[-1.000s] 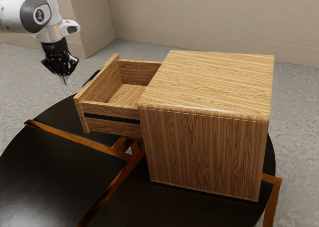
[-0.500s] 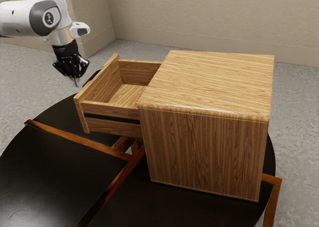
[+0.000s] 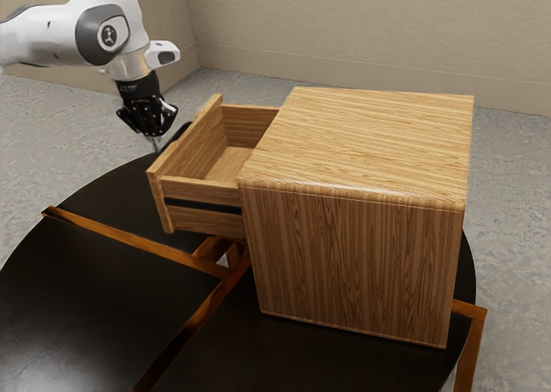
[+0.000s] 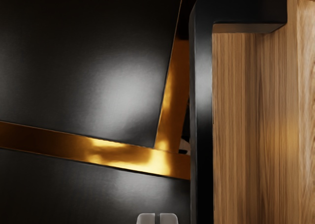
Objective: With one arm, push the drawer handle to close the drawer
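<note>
The gripper (image 3: 157,142) points down at the outer side of the drawer front, right by the black handle (image 3: 180,135); whether they touch is hard to tell. Its two grey fingertips stand together in the wrist view, so the gripper (image 4: 157,218) is shut, with nothing visible between them. Beside them runs the long black bar of the handle (image 4: 201,106), joined to the wooden drawer front (image 4: 241,125). The drawer (image 3: 204,190) sticks partly out of the wooden cabinet (image 3: 353,254) and looks hollow inside.
The cabinet stands on a round black table (image 3: 77,297) with orange-brown metal strips (image 3: 142,240) across it. In the wrist view, the dark tabletop (image 4: 74,61) lies on the handle's outer side. A beige wall (image 3: 362,30) rises behind.
My hand has moved toward the exterior view's right and slightly down. Over the last half second the drawer has slid partway toward the cabinet, its handle moving with it.
</note>
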Controlling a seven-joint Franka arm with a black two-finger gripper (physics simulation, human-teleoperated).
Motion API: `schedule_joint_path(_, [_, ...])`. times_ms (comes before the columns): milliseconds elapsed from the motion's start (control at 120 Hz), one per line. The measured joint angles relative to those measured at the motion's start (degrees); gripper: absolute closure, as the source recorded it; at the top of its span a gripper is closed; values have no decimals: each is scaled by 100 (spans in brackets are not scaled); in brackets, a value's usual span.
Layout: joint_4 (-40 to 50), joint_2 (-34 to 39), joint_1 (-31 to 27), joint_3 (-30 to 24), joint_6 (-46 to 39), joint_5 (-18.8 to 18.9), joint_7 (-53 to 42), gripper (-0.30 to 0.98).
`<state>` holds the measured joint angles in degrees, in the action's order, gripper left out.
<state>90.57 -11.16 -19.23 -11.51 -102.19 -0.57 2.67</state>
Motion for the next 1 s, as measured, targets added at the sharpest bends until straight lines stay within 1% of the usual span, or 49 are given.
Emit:
schedule_joint_path(233, [-102,-80,168,-1,-7,-39,13,79])
schedule_joint_path(642, [-195,-118,194,-155,-10,-234,20,79])
schedule_joint_path(1000, [-196,-171,428,-187,-11,-446,23,78])
